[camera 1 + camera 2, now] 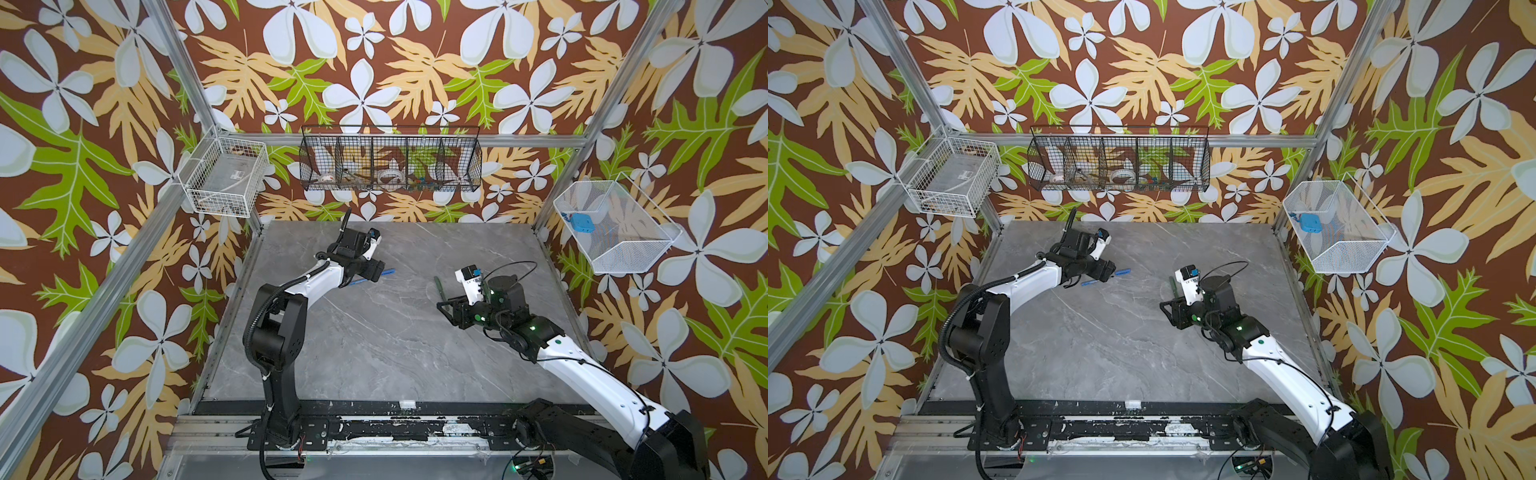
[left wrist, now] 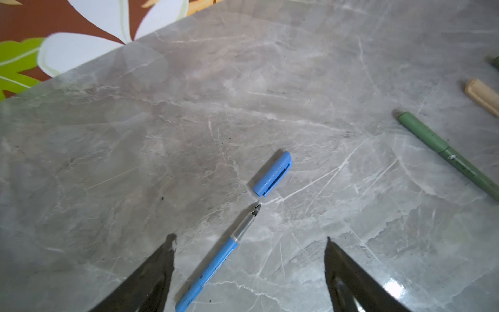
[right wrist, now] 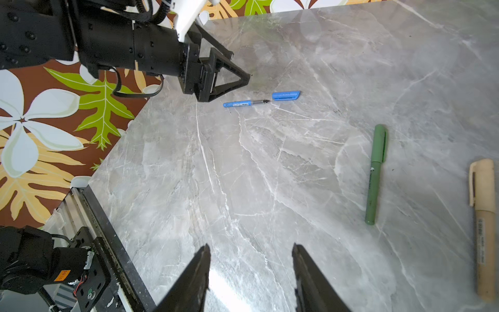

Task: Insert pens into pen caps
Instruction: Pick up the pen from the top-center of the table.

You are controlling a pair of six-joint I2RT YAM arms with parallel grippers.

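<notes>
Hovering over the right half of the tabletop (image 1: 374, 332), about midway from front to back, the right claw (image 3: 250, 247) is released: jaws apart, nothing between them.

Just past it, a green pen (image 3: 375, 175) lies flat with its cap seated. A tan pen (image 3: 483, 229), also capped, lies beside it toward the right edge, roughly parallel and not touching it. In both top views only part of the green pen shows beyond the right claw; the tan pen is hidden there.

Farther back, left of centre, the left claw (image 2: 249, 237) is released and empty, jaws wide, held above the tabletop.

Below it the blue pen (image 2: 216, 259) lies flat and uncapped, with its dark tip bare. In the left wrist view its barrel runs between the two fingers, and the right wrist view shows the claw clear of it.

The blue cap (image 2: 272, 174) lies just beyond the tip, nearly in line with the pen. Its open end faces the tip across a small gap, not touching.
</notes>
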